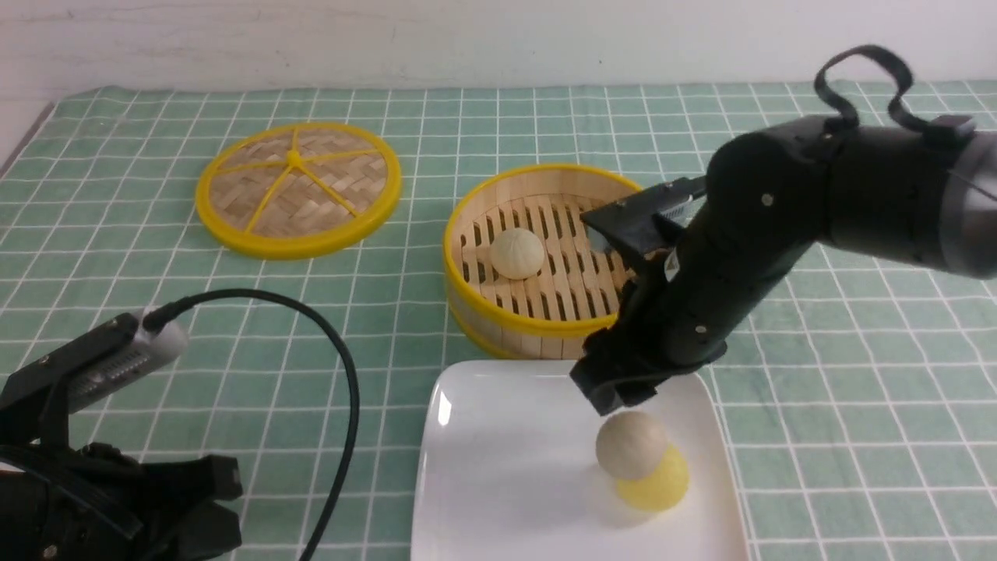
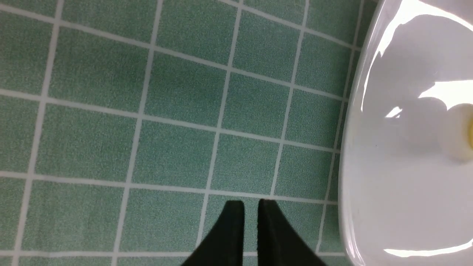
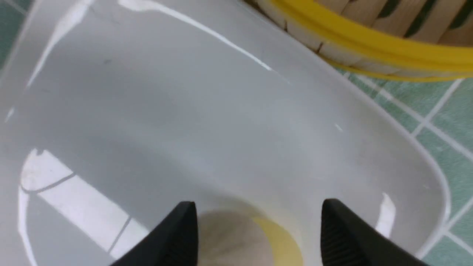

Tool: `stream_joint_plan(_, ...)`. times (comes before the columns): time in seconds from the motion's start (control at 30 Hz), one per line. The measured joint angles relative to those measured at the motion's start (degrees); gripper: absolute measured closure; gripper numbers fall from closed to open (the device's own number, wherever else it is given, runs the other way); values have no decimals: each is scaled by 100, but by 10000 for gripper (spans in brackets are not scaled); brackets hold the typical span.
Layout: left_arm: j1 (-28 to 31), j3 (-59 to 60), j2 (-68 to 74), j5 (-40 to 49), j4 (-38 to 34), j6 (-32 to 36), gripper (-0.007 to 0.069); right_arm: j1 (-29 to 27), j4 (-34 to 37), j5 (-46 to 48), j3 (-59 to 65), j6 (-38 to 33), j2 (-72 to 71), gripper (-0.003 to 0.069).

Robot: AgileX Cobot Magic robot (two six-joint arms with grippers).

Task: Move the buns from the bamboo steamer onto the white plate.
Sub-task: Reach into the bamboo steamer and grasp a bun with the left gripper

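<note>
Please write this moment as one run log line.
right gripper: open over beige bun on white plate | left gripper: nearly shut, empty | bamboo steamer: second bun inside

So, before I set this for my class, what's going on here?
The robot is moving buns from the bamboo steamer to the white plate. Its right hand hangs over the plate with jaws open, just above a beige bun that lies there partly on top of a yellow bun. A second beige bun sits in the steamer, not yet moved. The left hand is over the green cloth beside the plate, jaws almost together, holding nothing.
</note>
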Motion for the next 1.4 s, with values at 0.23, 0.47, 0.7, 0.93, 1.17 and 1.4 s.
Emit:
stream_joint_plan(0.23,0,0,0,-6,0,0,538,0,-343,139,0,0,-779,260)
stream_joint_plan(0.47,0,0,0,-124,0,8,538,0,-754,671,37,0,-1640,426)
stream_joint_plan(0.7,0,-367,0,-127,0,190,538,0,-1350,1746,50,0,-2833,658)
stream_joint_plan(0.93,0,-1690,428,446,-45,336,582,0,-1472,2273,77,111,-3846,673)
stream_joint_plan(1.17,-454,-3371,1952,1110,-68,505,623,0,-1568,2065,968,131,-5004,673)
stream_joint_plan(1.4,-1540,-5460,4082,1237,171,474,623,0,-1616,1262,2377,134,-5863,673)
